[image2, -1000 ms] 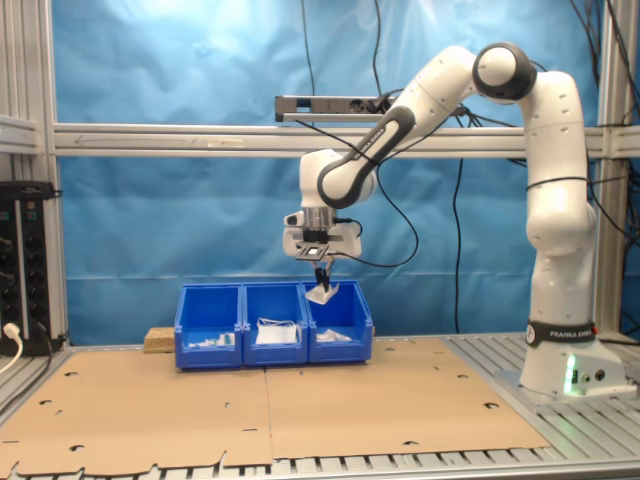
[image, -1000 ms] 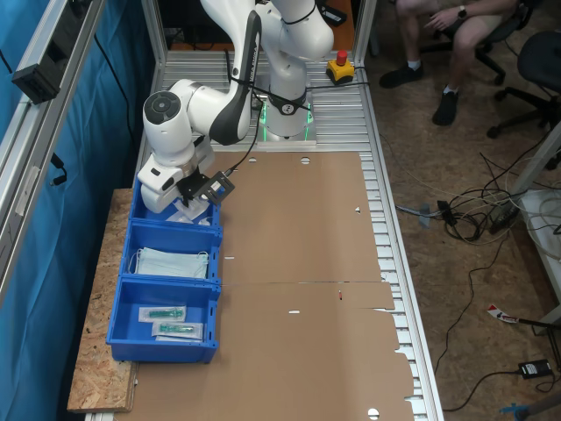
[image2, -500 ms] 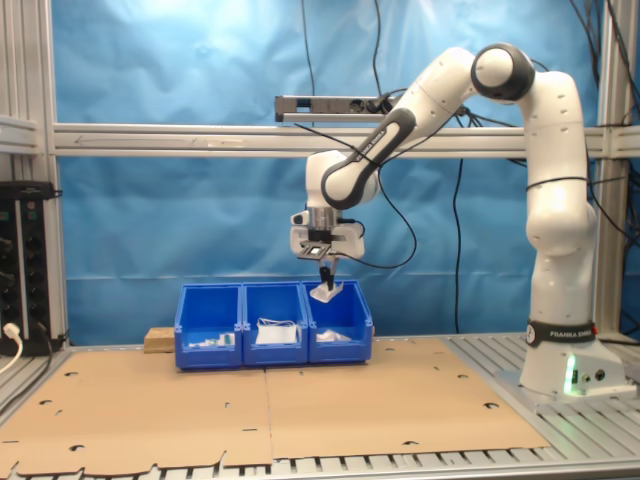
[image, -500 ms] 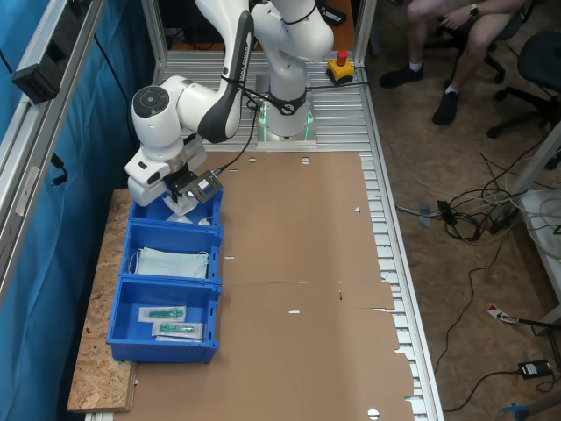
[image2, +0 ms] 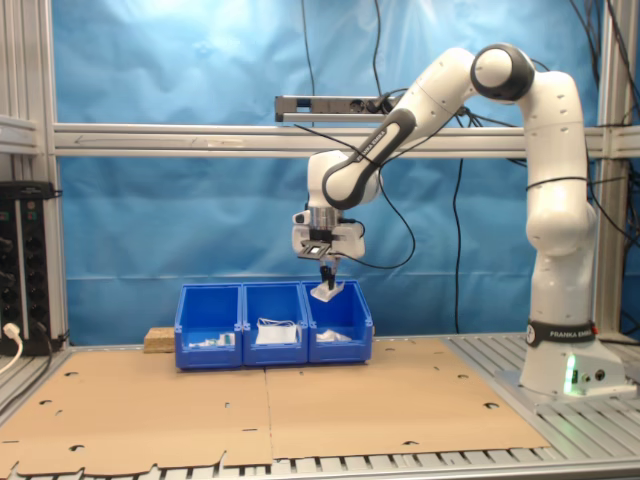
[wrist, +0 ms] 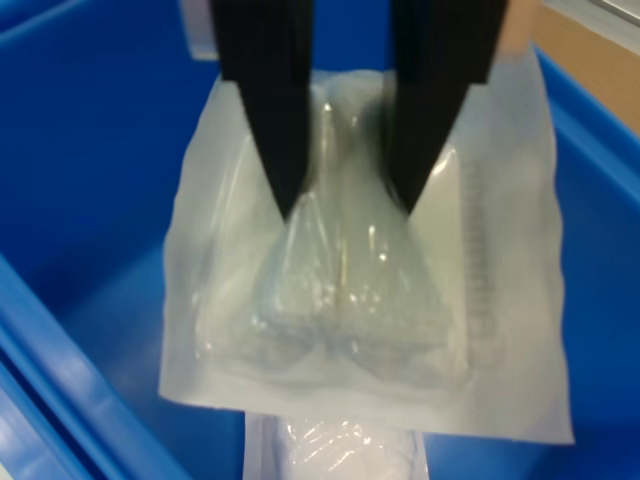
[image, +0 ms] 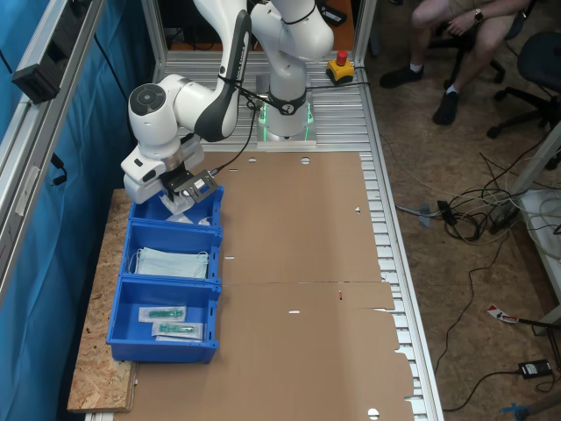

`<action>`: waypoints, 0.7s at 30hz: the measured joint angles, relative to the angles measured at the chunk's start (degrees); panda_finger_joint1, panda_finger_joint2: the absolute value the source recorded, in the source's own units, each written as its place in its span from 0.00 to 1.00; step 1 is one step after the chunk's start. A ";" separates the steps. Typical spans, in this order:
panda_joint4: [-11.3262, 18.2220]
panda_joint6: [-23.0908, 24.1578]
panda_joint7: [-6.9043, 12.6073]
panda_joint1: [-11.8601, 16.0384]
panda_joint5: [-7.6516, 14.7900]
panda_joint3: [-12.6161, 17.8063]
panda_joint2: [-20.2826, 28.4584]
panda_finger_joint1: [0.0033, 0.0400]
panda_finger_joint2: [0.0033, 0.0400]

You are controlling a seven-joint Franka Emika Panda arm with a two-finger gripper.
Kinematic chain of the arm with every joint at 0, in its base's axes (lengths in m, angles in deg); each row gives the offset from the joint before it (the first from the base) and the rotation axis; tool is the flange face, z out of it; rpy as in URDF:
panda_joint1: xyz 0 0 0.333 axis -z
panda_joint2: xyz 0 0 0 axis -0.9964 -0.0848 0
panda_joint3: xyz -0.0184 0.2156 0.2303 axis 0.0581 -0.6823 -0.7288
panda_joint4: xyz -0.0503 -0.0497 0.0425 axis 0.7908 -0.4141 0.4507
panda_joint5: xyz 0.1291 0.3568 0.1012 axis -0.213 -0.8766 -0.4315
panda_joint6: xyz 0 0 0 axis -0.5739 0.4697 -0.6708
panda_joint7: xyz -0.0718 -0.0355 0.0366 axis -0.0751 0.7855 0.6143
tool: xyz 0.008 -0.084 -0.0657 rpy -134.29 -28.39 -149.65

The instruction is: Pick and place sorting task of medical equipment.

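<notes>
the gripper [image: 178,198] is clamping the white packet [wrist: 370,290] and hanging it over the end bin [image: 210,203], the one nearest the arm's base. over the last second it has been carrying the packet from the bin's inner edge to a spot above its middle, so a drop here is looking ready. in the second exterior view the packet [image2: 326,293] is dangling just above the rim, while the wrist view is showing the fingers [wrist: 265,110] pinching its top, with another packet [wrist: 335,450] lying below
</notes>
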 joint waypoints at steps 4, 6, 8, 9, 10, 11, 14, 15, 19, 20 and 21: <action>0.00 0.04 -0.06 0.00 0.00 0.01 0.00 0.04 0.04; 0.00 0.07 -0.08 0.00 0.00 0.01 0.00 0.26 0.26; 0.00 0.08 -0.09 0.00 0.00 0.01 0.00 0.26 0.26; 0.00 0.09 -0.10 0.00 0.00 0.01 0.00 0.26 0.26; 0.00 0.10 -0.10 0.00 0.00 0.01 0.00 0.26 0.26; 0.00 0.10 -0.11 0.00 0.00 0.01 0.00 0.26 0.26; 0.00 0.10 -0.12 -0.01 0.00 0.01 0.00 0.72 0.72; 0.00 0.10 -0.12 -0.01 0.00 0.01 0.00 0.72 0.72; 0.01 0.10 -0.13 -0.04 0.00 -0.08 0.03 0.72 0.72; 0.05 0.10 -0.13 -0.06 0.00 -0.14 0.08 0.93 0.93; 0.12 0.09 -0.13 -0.10 0.00 -0.22 0.15 0.93 0.93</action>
